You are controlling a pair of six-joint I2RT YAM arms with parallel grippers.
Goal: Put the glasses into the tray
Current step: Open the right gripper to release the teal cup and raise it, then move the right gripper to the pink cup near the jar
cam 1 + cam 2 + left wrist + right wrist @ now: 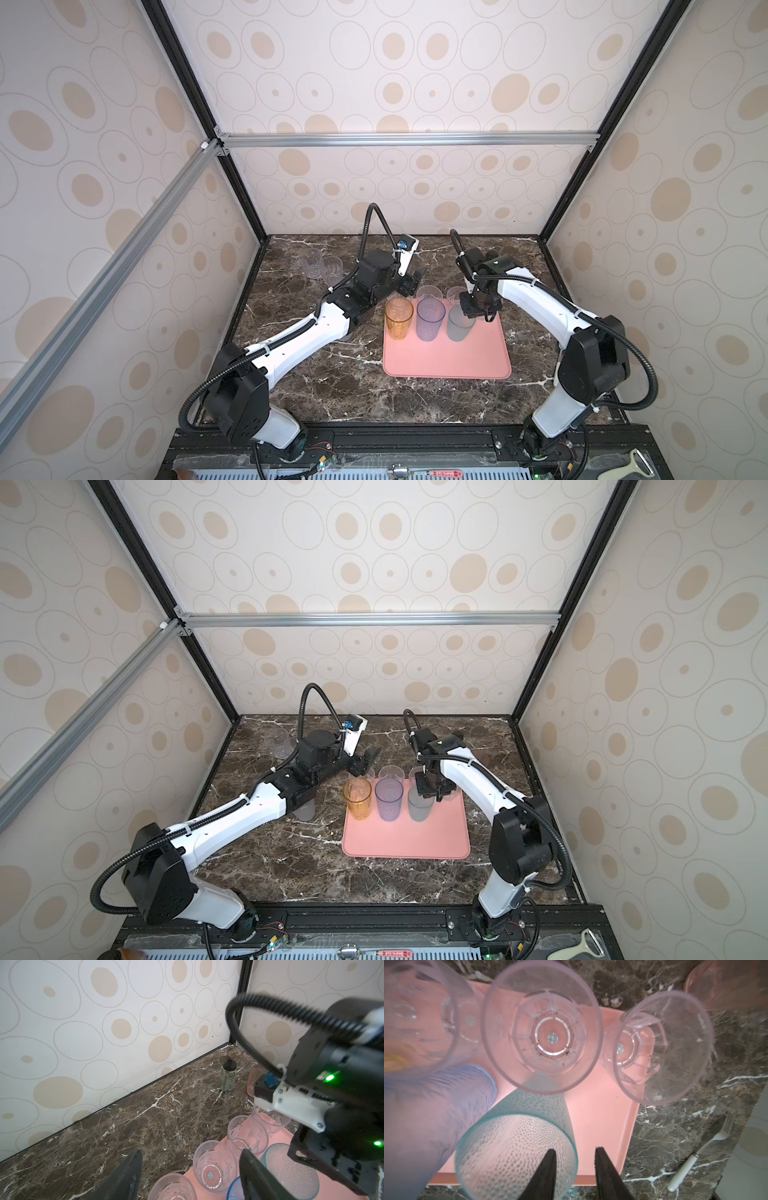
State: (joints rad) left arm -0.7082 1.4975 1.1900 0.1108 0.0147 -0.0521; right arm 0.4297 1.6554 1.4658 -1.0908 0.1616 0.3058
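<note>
The salmon-pink tray holds an amber glass, a blue-purple glass and a teal glass in a row, with short clear glasses behind them. My right gripper is open and straddles the teal glass at its rim, one finger inside and one outside, with a gap to the rim. The left gripper hovers open above the tray's back-left corner, holding nothing. Two clear glasses stand at the far left, a frosted one shows under the left arm, and a pink glass stands behind the tray.
A small jar with a black lid stands near the back wall. On the marble to the right of the tray lies a white-handled fork. Patterned walls close off three sides. A peeler rests on the front rail.
</note>
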